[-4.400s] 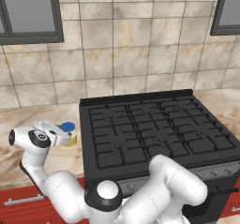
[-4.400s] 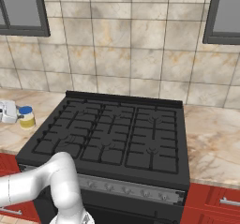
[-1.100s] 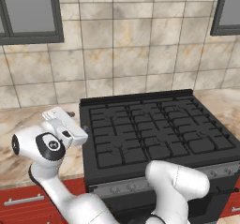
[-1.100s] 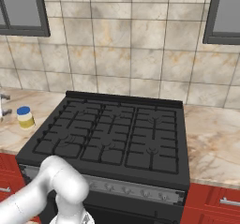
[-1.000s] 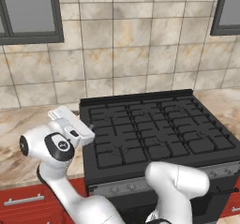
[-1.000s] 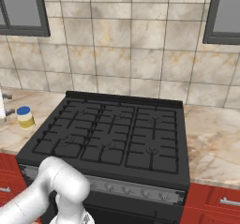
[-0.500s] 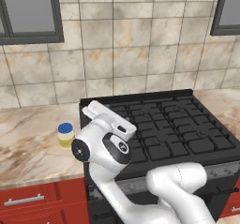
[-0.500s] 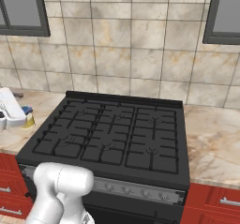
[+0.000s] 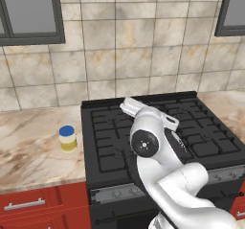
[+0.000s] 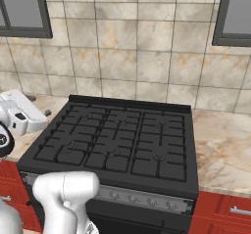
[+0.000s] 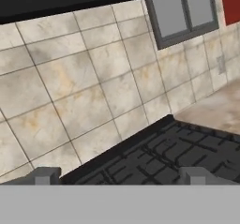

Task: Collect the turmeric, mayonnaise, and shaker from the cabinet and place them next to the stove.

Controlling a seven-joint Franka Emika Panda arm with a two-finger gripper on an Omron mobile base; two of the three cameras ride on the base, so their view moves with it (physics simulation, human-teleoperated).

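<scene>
Left base view: mayonnaise (image 9: 67,138) on marble counter (image 9: 28,151); stove (image 9: 158,127) beside.

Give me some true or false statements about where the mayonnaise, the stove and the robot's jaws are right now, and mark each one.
1. The mayonnaise stands on the counter left of the stove. True.
2. Its lid is red. False: it is blue.
3. The gripper holds the mayonnaise. False: its jaws are open and empty.
4. A pot sits on the stove grates. False: the grates are bare.
5. The hand view looks across the stove toward the tiled wall. True.
</scene>
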